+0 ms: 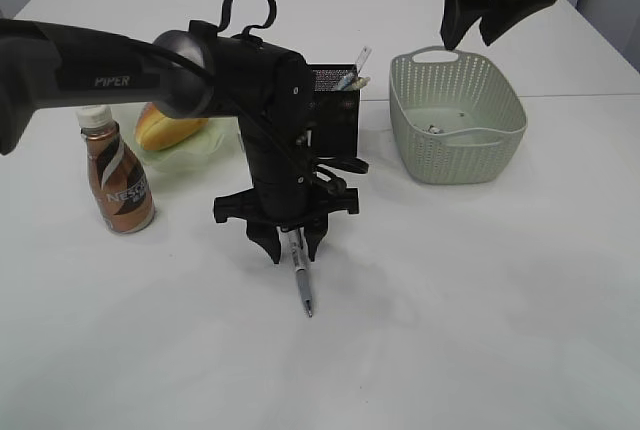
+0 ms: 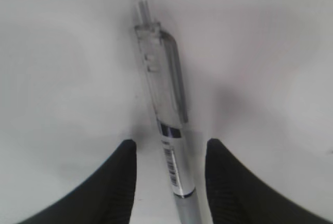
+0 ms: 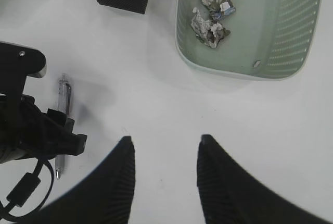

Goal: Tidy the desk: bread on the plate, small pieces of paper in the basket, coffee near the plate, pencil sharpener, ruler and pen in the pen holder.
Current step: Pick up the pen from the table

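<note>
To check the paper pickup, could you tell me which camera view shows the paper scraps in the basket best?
The right wrist view: it looks straight down into the basket at the crumpled paper scraps. The exterior view shows only small specks inside; the left wrist view shows none.

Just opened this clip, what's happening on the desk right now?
The left gripper is down over the pen lying on the desk, open jaws either side of it, not yet closed. The right gripper hangs open above bare desk. The bread sits on the plate, the coffee stands beside it, crumpled paper lies in the basket, and the pen holder already holds items.
</note>
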Controlling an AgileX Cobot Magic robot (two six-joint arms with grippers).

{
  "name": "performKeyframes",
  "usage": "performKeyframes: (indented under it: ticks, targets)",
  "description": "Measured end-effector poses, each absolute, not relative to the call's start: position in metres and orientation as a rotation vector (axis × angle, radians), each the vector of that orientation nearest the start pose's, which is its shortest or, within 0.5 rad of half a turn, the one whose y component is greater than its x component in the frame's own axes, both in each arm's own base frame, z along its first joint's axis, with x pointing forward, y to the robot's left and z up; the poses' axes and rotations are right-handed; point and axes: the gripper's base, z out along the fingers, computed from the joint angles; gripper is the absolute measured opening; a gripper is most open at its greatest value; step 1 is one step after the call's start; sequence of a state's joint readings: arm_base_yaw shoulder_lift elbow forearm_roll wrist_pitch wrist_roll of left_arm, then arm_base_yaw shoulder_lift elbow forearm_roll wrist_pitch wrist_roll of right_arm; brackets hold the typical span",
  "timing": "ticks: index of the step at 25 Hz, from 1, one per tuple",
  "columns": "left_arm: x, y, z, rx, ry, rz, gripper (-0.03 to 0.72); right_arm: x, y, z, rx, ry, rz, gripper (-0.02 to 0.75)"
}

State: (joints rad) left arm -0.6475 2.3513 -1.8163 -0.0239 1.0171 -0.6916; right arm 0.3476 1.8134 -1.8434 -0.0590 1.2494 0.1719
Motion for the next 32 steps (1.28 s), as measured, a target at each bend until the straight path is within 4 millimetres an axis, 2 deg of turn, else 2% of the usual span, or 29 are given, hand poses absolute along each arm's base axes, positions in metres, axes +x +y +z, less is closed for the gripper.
performKeyframes:
  ticks: [32]
  targets:
    - [0.3747, -0.2857, 0.1154, -0.074, 3.071, -0.122, 0.29, 0.3687, 0.1282, 0.3567, -0.245, 2.691, 0.076, 0.329]
